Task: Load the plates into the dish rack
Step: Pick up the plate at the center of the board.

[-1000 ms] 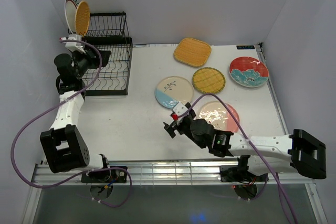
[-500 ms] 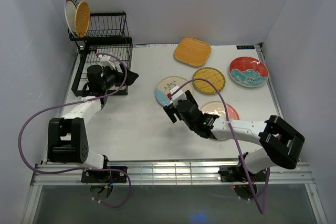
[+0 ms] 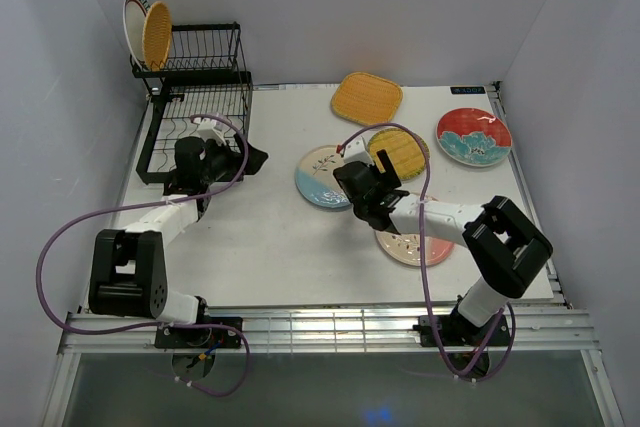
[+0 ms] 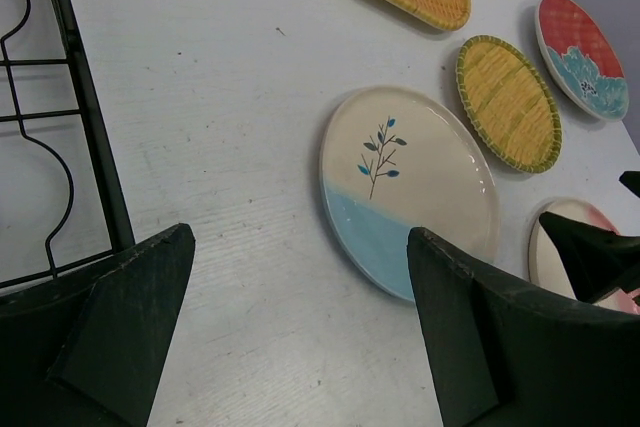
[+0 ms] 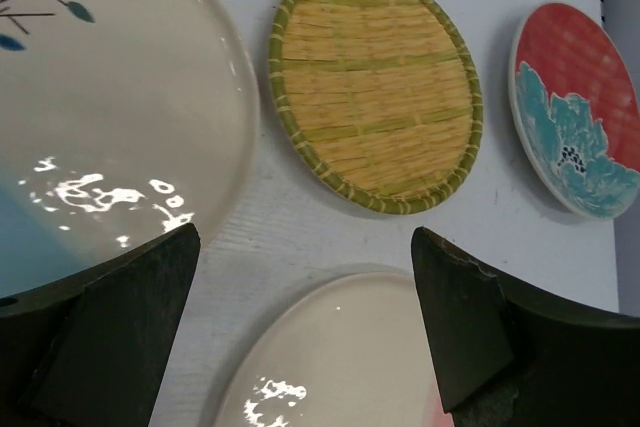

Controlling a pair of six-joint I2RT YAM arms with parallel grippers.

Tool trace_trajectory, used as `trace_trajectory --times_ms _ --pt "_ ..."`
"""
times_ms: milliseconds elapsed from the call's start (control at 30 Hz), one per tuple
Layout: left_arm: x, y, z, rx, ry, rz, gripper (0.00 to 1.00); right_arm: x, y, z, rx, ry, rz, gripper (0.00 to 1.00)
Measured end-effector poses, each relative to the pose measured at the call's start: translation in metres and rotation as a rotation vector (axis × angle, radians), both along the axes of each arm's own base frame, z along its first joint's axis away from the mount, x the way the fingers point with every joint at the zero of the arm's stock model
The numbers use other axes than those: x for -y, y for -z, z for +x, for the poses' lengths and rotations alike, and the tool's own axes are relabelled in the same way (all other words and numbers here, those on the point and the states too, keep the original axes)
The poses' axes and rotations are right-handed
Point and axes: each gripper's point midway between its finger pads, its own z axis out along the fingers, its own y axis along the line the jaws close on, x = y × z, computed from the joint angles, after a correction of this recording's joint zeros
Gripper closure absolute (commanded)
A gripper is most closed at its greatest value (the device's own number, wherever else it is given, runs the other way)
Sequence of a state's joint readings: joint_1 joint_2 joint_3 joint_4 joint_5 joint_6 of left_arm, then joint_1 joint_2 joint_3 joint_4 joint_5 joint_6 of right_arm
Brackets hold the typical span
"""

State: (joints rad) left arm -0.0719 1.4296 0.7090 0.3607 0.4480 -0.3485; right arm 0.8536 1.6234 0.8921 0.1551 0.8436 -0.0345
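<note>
Five plates lie flat on the white table: a rounded-square woven one [image 3: 367, 98], a round woven one [image 3: 398, 152], a red-teal floral one [image 3: 473, 136], a cream-blue one [image 3: 322, 177] and a cream-pink one [image 3: 415, 245]. The black wire dish rack [image 3: 195, 107] stands at the back left, with a woven plate [image 3: 156, 33] and a white one behind it upright at its top corner. My left gripper [image 3: 255, 159] is open and empty, between rack and cream-blue plate [image 4: 405, 187]. My right gripper [image 5: 305, 237] is open and empty, just above the cream-pink plate's [image 5: 370, 357] far rim.
The rack's lower wire frame [image 4: 60, 127] runs close along the left of my left gripper [image 4: 300, 237]. Grey walls close in the table on the left, back and right. The right arm's cable [image 3: 400, 132] loops over the round woven plate.
My left arm has swung away from the rack toward the cream-blue plate. My right gripper has moved from the front of the table back to between the cream-blue and cream-pink plates.
</note>
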Motion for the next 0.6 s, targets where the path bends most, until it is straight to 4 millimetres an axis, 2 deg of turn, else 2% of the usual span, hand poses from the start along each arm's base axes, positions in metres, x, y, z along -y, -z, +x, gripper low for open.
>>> trace_trajectory --times_ms 133,200,433,500,533,567,600 --pt "0.005 -0.007 -0.001 0.025 0.011 -0.001 0.02 0.024 0.003 0.006 -0.021 0.056 -0.071 0.07" --pt "0.007 -0.008 -0.001 0.029 0.016 -0.002 0.02 0.031 0.007 0.008 -0.044 0.067 -0.11 0.1" --pt "0.009 -0.008 -0.002 0.032 0.024 0.005 0.02 0.051 0.038 0.02 -0.14 0.082 -0.271 0.1" --pt "0.009 -0.008 -0.002 0.033 0.027 0.007 0.02 0.055 0.047 0.022 -0.165 0.082 -0.32 0.08" --pt "0.009 -0.008 -0.002 0.033 0.027 0.007 0.02 0.057 0.051 0.024 -0.177 0.082 -0.345 0.01" --pt "0.009 -0.008 -0.002 0.033 0.027 0.008 0.02 0.058 0.055 0.026 -0.183 0.086 -0.364 0.0" --pt "0.009 -0.008 -0.002 0.034 0.027 0.008 0.02 0.06 0.056 0.028 -0.186 0.091 -0.391 0.04"
